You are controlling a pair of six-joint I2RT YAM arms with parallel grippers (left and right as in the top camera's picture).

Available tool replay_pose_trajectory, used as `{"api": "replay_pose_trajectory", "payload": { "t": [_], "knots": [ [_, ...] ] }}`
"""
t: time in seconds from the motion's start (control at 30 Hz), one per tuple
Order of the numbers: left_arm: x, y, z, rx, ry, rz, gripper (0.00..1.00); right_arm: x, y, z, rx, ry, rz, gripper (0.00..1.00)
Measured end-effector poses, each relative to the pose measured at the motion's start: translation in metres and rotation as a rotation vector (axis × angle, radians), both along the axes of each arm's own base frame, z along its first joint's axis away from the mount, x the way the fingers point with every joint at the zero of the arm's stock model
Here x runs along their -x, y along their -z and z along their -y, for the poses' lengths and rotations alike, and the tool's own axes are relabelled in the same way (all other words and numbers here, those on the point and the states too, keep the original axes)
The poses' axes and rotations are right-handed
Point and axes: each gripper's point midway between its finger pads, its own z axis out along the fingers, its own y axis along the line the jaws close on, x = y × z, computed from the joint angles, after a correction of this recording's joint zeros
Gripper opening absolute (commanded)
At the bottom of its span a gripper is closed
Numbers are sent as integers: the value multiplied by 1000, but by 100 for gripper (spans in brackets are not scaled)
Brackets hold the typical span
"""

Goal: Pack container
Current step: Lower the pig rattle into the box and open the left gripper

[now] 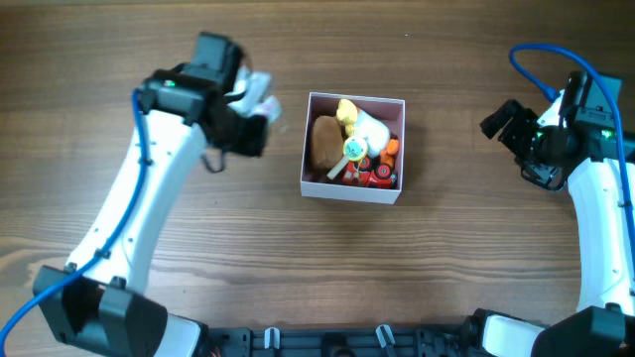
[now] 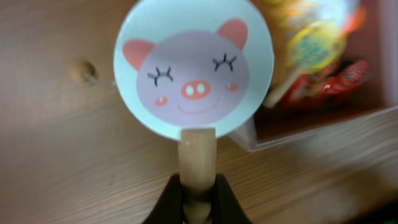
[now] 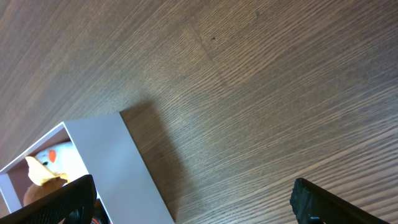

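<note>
The container (image 1: 354, 99) is a square white-walled box at the table's middle, holding a brown plush, a yellow and white toy, a lollipop-shaped toy and red pieces. My left gripper (image 2: 198, 196) is shut on the wooden handle of a round pig-face paddle (image 2: 194, 68), held above the table just left of the container (image 2: 311, 130). In the overhead view the paddle (image 1: 260, 94) shows white beside the left gripper (image 1: 253, 124). My right gripper (image 1: 506, 124) is open and empty, to the right of the container, whose white wall shows in the right wrist view (image 3: 118, 168).
The wooden table (image 1: 446, 248) runs all round the container. A blue cable loops above the right arm (image 1: 595, 198). The left arm (image 1: 149, 198) reaches diagonally from the front left.
</note>
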Motion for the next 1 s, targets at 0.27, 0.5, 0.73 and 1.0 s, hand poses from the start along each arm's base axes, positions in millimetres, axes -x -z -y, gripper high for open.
{"api": "replay_pose_trajectory", "payload": {
  "t": [0.27,0.5,0.73,1.0],
  "knots": [
    [-4,-2,139,123,305,191,4,0,0,0,0,0,0,100],
    [6,101,178,61,279,-28,27,0,0,0,0,0,0,100],
    [8,101,179,78,238,-54,54,0,0,0,0,0,0,100],
    [33,54,157,89,185,-84,45,0,0,0,0,0,1,100]
  ]
}}
